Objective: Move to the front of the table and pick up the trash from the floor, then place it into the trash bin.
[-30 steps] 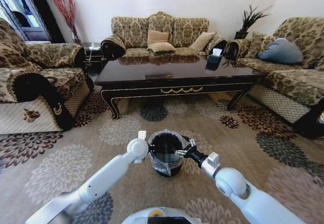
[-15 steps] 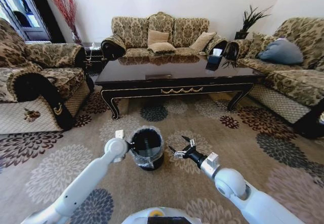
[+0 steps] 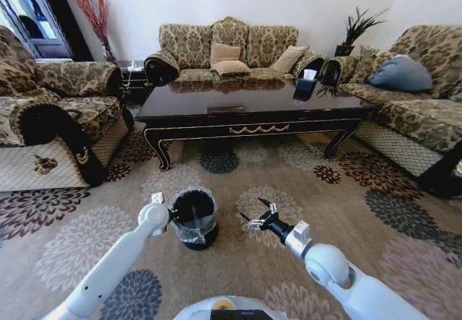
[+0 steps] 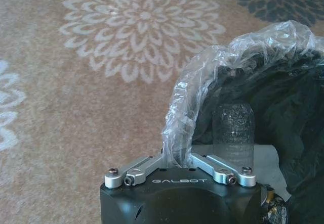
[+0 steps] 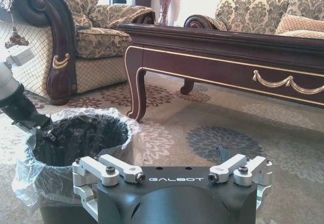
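- Trash bin [image 3: 195,217]: small round black bucket, crinkly clear liner bag folded over the rim, standing upright on the floor [image 3: 86,240], mouth facing up.
- It sits on the carpet in front of the counter [image 3: 253,110], well apart from it, toward the robot's left.
- Left claw [image 3: 172,214] is at the bin's rim on its left side; in the left wrist view its fingers [image 4: 132,172] pinch the liner and rim edge between them, closed on the bin.
- Clear plastic bottle [image 4: 233,133] stands roughly upright inside the bin, long axis vertical, ribbed body; top visible.
- White paper-like piece [image 4: 263,158] lies in the bin beside the bottle.
- Right claw [image 3: 260,217] hovers above the carpet just right of the bin, fingers spread wide, holding nothing.
- "GALBOT" printed on both claw bodies.
- Floor: beige carpet with round flower medallions in brown, navy, grey, cream.
- Counter: glossy dark brown, gold scroll ornament [image 5: 288,81] on apron, curved legs.
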Motion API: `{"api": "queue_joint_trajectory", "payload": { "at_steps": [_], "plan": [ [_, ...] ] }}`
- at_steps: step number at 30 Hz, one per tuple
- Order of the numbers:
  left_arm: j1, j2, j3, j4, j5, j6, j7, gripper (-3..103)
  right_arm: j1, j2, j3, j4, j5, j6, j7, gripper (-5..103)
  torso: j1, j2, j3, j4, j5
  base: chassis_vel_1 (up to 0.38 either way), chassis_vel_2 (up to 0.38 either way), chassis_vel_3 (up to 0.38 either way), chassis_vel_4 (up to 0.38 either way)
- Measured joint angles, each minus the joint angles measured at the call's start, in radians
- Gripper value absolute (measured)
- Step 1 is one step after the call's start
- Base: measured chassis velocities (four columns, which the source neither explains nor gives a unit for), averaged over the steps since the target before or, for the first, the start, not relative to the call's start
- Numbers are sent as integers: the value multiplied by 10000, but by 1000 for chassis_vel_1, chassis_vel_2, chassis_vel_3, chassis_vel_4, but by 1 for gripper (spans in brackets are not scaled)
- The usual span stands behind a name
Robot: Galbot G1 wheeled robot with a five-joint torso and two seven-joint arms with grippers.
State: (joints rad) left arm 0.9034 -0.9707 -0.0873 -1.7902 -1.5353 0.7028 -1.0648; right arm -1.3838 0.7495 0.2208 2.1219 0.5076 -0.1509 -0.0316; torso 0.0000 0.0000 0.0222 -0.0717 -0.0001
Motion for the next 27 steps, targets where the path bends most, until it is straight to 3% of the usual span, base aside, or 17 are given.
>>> {"api": "queue_joint_trajectory", "payload": {
  "at_steps": [2, 6, 10, 12, 20, 21, 22, 24, 26, 27],
  "plan": [
    [-1, -17, -4, -87, 3, -8, 63, 0, -17, -16, 31, 14, 61, -28, 23, 100, 0, 0, 0, 0, -1, 0, 0, 0, 0],
    [38, 48, -29, -353, 89, -13, 115, 11, -60, -69, 121, 21, 115, -52, 56, 100, 0, 1, -1, 0, 5, 0, 0, 0, 0],
    [134, 187, -97, -646, 139, -13, 140, 32, -55, -76, 159, 18, 142, -72, 83, 100, 0, 0, -1, 0, 0, 0, 0, 0, 0],
    [178, 246, -124, -748, 152, -14, 141, 32, -55, -76, 169, 17, 148, -79, 90, 100, 0, 1, -1, -1, 1, 0, 0, 0, 0],
    [1117, 679, -932, -2028, 419, -12, 212, 70, -195, 83, 433, 35, 376, -41, 129, 100, 0, 1, -1, 1, 0, 0, 0, 0, 0],
    [1117, 679, -932, -2028, 419, -12, 212, 70, -195, 83, 433, 35, 376, -41, 129, 100, 0, 1, -1, 1, 0, 0, 0, 0, 0],
    [1394, 682, -1258, -2327, 695, -12, 384, 70, -234, 158, 518, 35, 477, -13, 208, 100, 0, 0, -1, 1, -1, 0, 0, 0, 0],
    [2200, 686, -2126, -2961, 1773, -52, 1141, 81, -328, 363, 810, -52, 619, 131, 385, 100, 0, 1, -2, 0, 2, 0, 0, 0, 0],
    [2332, 688, -2229, -3022, 1922, -70, 1272, 81, -339, 402, 871, -83, 637, 166, 420, 100, 0, 1, -2, 2, 4, 0, 0, 0, 0],
    [2859, 688, -2657, -3219, 2611, -196, 1816, 93, -362, 527, 1066, -188, 698, 260, 535, 100, 0, 1, -1, 1, 0, 0, 0, 0, 0]
  ]
}}
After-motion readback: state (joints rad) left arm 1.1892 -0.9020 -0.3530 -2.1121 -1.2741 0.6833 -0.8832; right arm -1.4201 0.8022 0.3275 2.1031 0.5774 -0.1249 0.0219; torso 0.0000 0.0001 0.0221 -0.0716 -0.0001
